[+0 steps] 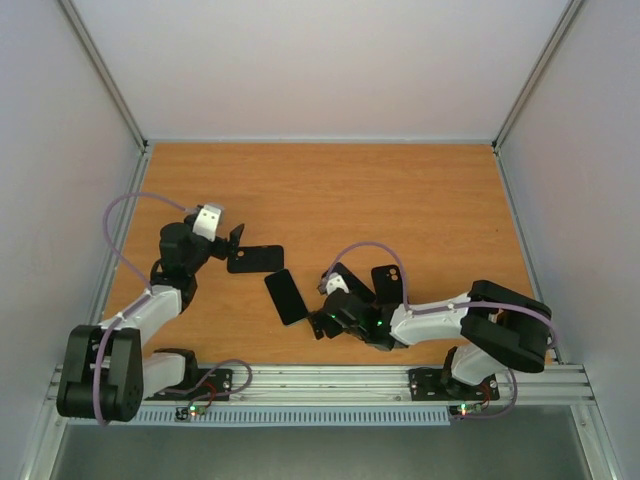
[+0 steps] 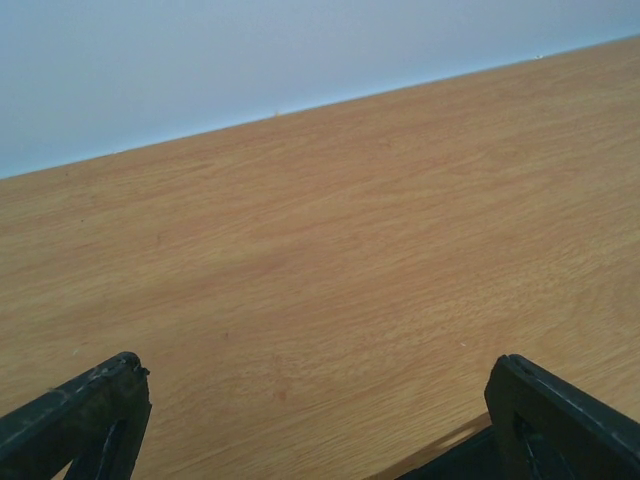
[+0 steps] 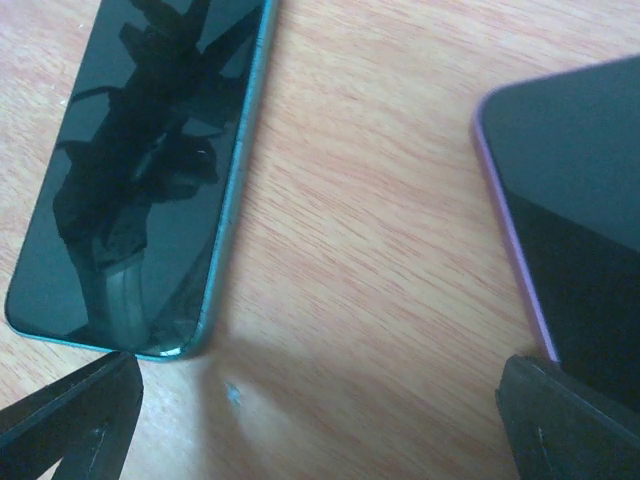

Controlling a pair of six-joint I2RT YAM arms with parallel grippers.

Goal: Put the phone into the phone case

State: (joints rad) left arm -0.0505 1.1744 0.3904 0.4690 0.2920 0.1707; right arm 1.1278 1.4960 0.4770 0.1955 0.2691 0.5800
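Note:
A phone [image 1: 287, 296] with a glossy black screen lies flat mid-table. In the right wrist view this phone [image 3: 150, 170] shows a teal edge, its rounded end just ahead of my left fingertip [image 3: 70, 420]. A dark flat thing with a purple rim [image 3: 570, 220] lies by the other fingertip. My right gripper [image 1: 322, 300] [image 3: 320, 430] stands open over bare wood between the two. My left gripper [image 1: 232, 245] [image 2: 325, 420] is open and raised, beside another black slab [image 1: 254, 259] [image 2: 450, 462]. I cannot tell which slab is the phone case.
A third black slab with a camera ring [image 1: 388, 285] lies behind the right gripper. White walls [image 1: 300, 60] close in the wooden table [image 1: 400, 200] at the back and sides. An aluminium rail [image 1: 330, 378] runs along the near edge.

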